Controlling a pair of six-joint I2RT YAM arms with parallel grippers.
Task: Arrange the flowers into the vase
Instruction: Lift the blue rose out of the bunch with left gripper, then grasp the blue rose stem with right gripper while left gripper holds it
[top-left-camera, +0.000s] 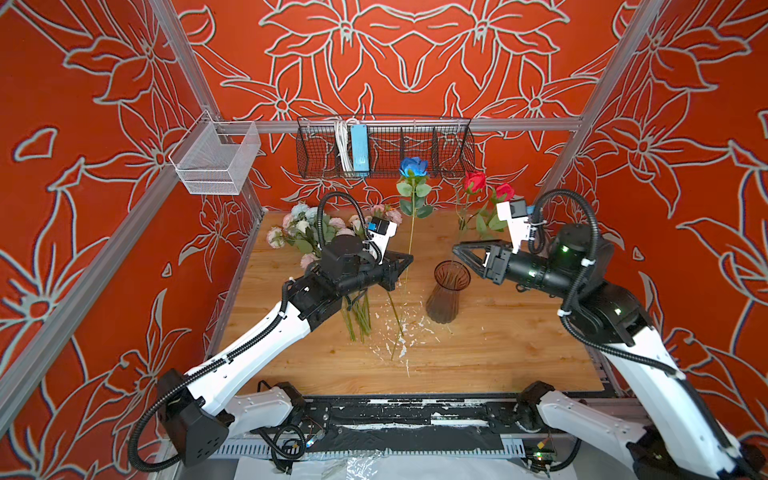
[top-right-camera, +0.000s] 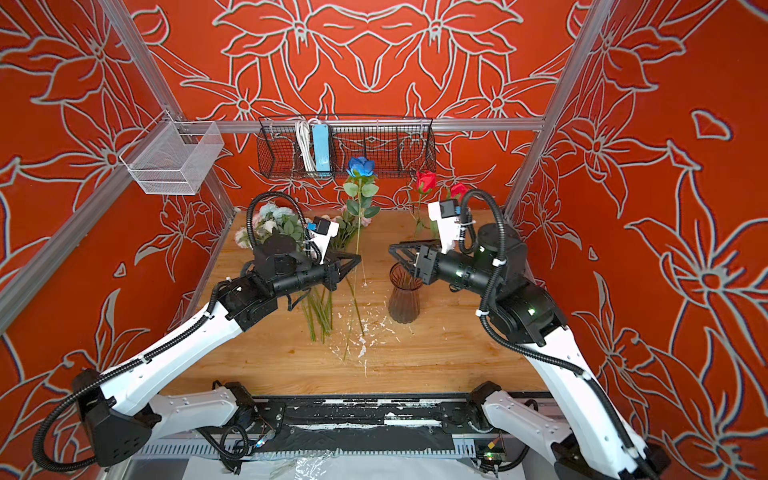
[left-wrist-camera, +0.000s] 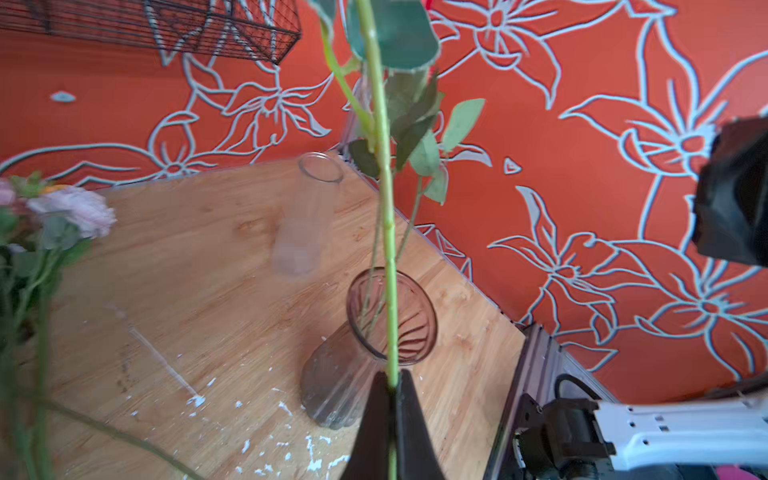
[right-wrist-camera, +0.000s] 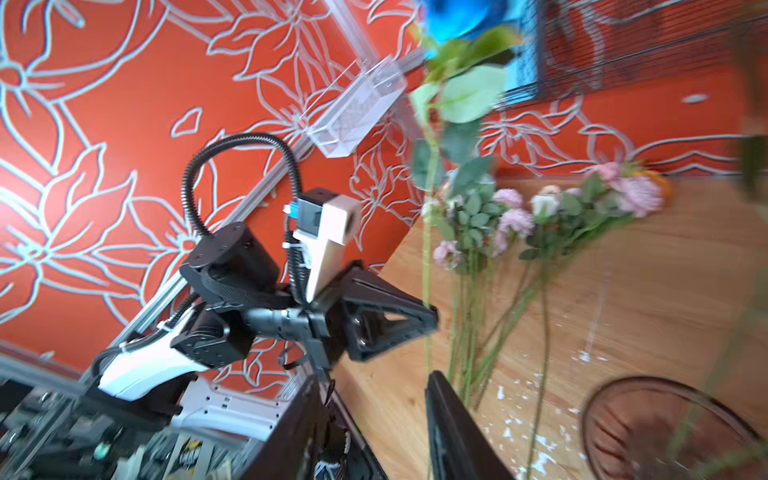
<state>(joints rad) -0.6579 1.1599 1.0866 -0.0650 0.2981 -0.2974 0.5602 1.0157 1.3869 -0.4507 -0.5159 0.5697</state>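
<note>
In both top views, the left gripper (top-left-camera: 410, 259) sits left of centre, clamped on the green stem of a blue rose (top-left-camera: 413, 167). The rose stands nearly upright, its bloom in the upper middle of the frame. Its stem runs down past the gripper towards the wooden table (top-left-camera: 498, 353), to the left of the vase (top-left-camera: 446, 293).

The ribbed, brown-tinted vase stands at centre. Two red roses (top-left-camera: 475, 181) rise from it towards the upper right.

The right gripper (top-left-camera: 456, 249) hovers just above the vase rim. Its fingers are apart, with nothing between them.

A bunch of pastel flowers (top-left-camera: 301, 227) lies on the table at centre left, partly hidden behind the left arm. White flecks (top-left-camera: 399, 340) litter the wood below the vase.
</note>
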